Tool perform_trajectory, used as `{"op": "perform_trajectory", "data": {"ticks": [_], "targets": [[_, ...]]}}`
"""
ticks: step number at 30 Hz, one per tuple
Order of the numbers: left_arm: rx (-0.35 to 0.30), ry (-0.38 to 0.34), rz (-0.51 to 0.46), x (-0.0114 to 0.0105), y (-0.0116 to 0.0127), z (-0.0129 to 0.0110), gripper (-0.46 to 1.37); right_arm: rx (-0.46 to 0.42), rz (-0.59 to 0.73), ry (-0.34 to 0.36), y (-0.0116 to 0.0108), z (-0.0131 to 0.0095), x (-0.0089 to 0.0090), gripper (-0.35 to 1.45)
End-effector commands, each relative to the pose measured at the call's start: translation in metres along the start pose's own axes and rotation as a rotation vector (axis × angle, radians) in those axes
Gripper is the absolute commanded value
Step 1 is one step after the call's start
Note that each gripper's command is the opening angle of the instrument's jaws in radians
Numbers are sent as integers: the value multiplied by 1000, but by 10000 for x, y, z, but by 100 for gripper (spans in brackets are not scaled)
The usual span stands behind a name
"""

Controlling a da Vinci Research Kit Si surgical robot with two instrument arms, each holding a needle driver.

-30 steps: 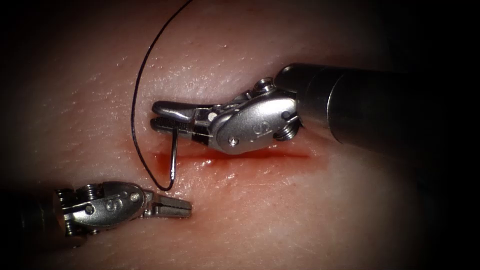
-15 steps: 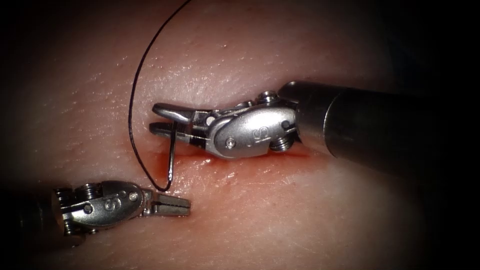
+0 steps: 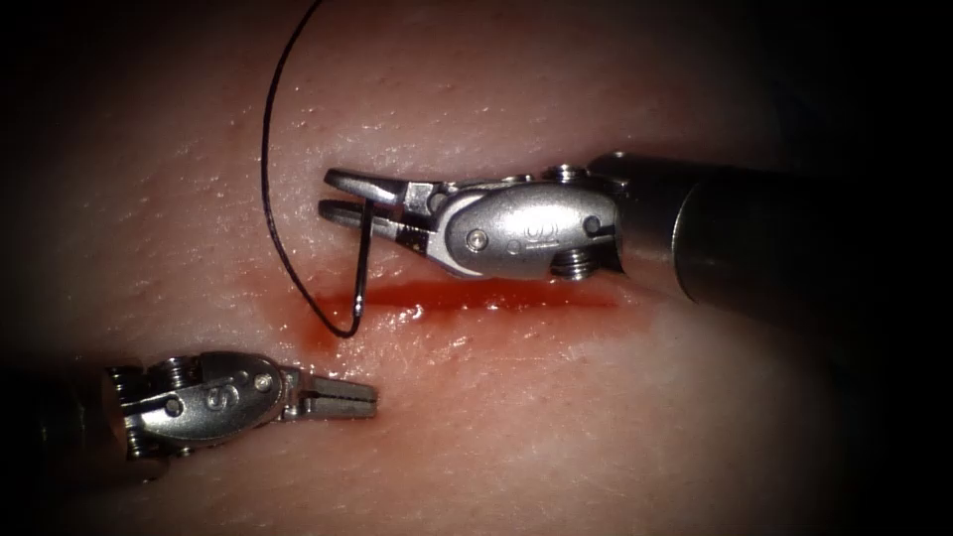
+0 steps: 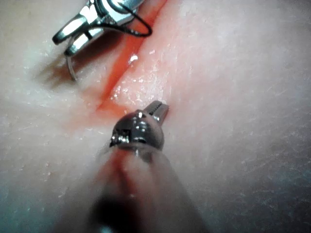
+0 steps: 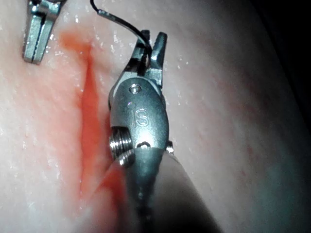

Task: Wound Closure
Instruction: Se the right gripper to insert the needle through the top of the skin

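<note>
Progress looks early, judging by the cut (image 3: pixel 496 296): it lies open along its length with red fluid (image 3: pixel 467 295) in it and no stitch visible; closing seems still ahead; right tool (image 3: pixel 342 196) has its jaws pinched on the needle (image 3: pixel 362 266) near one end, the curve hanging to the cut's left end, whether it touches tissue (image 3: pixel 556 417) I cannot tell; thread (image 3: pixel 266 179) trails from the lower end; left tool (image 3: pixel 362 399), jaws pressed together on nothing, rests below the cut; no containers here.

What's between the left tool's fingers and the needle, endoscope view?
Bare tissue with red fluid along the cut. The left tool holds nothing; the right tool holds the needle, thread trailing from it.
</note>
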Motion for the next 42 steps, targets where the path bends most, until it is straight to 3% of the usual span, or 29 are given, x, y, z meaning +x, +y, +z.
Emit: {"op": "perform_trajectory", "data": {"ticks": [1, 10, 24, 31, 39, 42], "targets": [[-3, -1, 7, -1, 1, 0, -35, -12, 26, 0, -1, 3, -1, -35], [-2, -3, -11, -14, -2, 3, -35, -35, 205, 0, 15, 11, 8, -35], [2, -24, -27, -35, 1, 12, -35, -99, 284, -17, 62, 10, 27, -35], [2, -24, -26, -36, 2, 12, -35, -92, 368, -27, 67, 11, 28, -35], [3, -24, -27, -35, 2, 11, -35, -44, 716, -82, 73, 20, 19, -35], [2, -24, -26, -35, 3, 10, -35, -52, 933, -83, 74, 24, 15, -35]]}}
